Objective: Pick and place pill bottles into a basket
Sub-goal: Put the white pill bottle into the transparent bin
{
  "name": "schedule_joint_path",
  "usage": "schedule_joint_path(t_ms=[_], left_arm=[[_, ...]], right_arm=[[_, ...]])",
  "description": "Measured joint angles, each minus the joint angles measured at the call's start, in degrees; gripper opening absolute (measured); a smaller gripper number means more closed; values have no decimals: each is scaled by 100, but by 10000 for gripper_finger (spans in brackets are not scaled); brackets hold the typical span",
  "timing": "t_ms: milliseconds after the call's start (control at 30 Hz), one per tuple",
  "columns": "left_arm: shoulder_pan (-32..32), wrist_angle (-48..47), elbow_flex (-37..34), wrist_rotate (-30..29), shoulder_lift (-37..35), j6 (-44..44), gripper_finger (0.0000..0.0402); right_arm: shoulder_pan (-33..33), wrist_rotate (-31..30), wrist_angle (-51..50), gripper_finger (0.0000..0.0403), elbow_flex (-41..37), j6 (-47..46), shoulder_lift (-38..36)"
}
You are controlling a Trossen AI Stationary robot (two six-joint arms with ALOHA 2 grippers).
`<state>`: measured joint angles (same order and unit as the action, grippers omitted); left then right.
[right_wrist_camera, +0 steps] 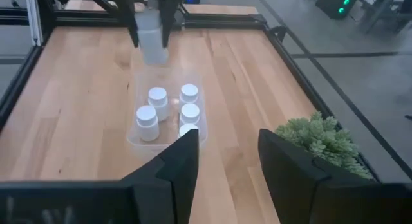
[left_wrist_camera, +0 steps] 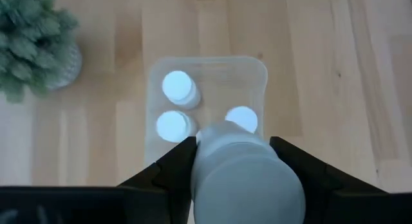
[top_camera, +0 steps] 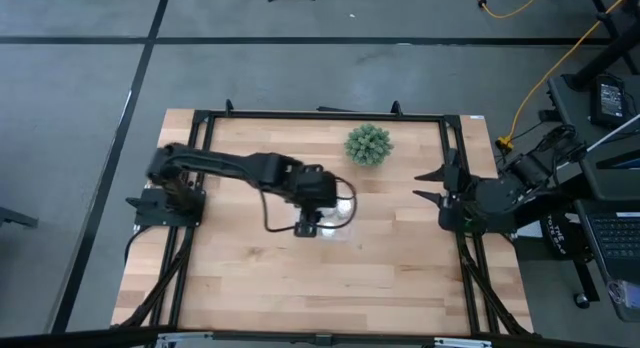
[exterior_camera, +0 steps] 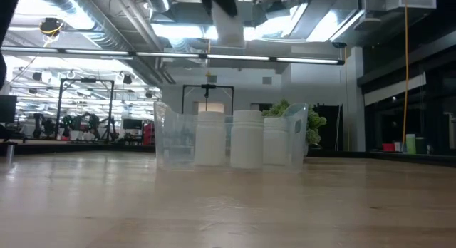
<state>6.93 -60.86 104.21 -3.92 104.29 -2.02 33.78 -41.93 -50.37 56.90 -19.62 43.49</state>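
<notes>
A white pill bottle (right_wrist_camera: pixel 152 38) is held above the clear basket (right_wrist_camera: pixel 136 135), clamped between the fingers of the left gripper (left_wrist_camera: pixel 235 161). Five more bottles (right_wrist_camera: pixel 158 99) are seen standing inside the basket, near the table's (top_camera: pixel 250 278) middle. A green plant (top_camera: pixel 368 144) is set farther back. The right gripper (top_camera: pixel 428 185) is parked at the right edge, its fingers partly open.

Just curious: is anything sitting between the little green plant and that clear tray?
No, only bare wooden table lies between the plant and the tray, as the right wrist view shows.
</notes>
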Motion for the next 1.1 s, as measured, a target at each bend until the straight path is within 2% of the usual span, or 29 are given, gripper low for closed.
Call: schedule_joint_path(t_ms=[200, 333, 500, 667, 1100], left_arm=[[130, 2331, -2717, 7, -1509, -726, 169], [118, 2949, -3692, -171, -2040, -1144, 169], [130, 3030, -4093, -213, -2167, -1126, 169], [80, 3035, -4099, -137, -2116, -811, 169], [-183, 3115, -4099, 530, -1556, -334, 169]], right_arm=[[-2, -3, 340, 163, 0, 300, -91], [-32, -35, 654, 163, 0, 525, -99], [-239, -42, 879, 163, -2, 795, -96], [-483, -45, 1038, 163, -2, 813, -90], [-544, -46, 1036, 163, -2, 639, -88]])
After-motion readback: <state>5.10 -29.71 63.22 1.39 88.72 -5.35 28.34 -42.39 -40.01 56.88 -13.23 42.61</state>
